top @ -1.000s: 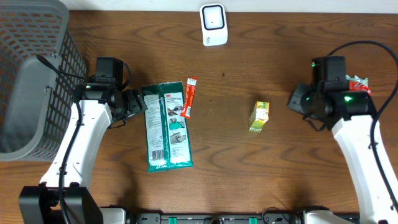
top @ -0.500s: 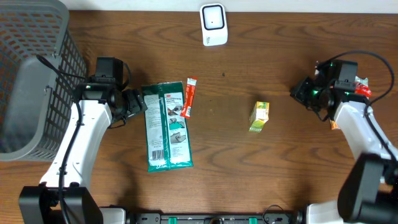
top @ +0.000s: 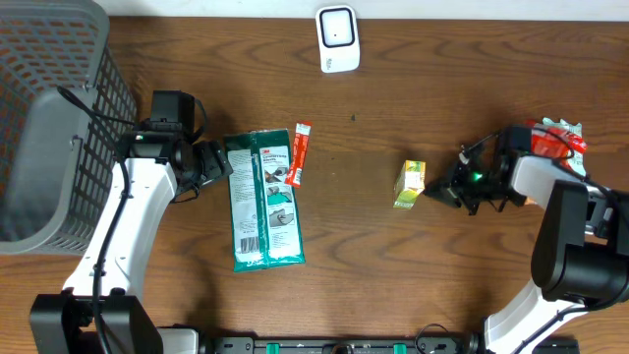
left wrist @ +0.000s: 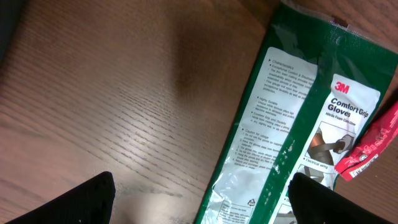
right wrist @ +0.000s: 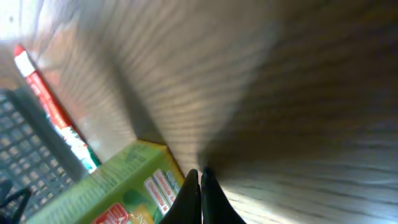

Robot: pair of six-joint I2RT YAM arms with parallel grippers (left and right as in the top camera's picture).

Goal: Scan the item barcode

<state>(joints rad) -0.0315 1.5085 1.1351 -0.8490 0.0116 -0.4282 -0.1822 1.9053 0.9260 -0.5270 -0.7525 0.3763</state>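
Right claw (top: pixel 439 191), closed, just beside yellow-green box (top: pixel 410 184).

A basket (top: pixel 59 118) sits at the left end of the table (top: pixel 442 88), the scanner (top: pixel 337 39) at its back edge. The glove packet (top: pixel 263 200) lies left of centre (a sachet (top: pixel 299 153) against its right edge), the small carton (top: pixel 411 184) right of centre.
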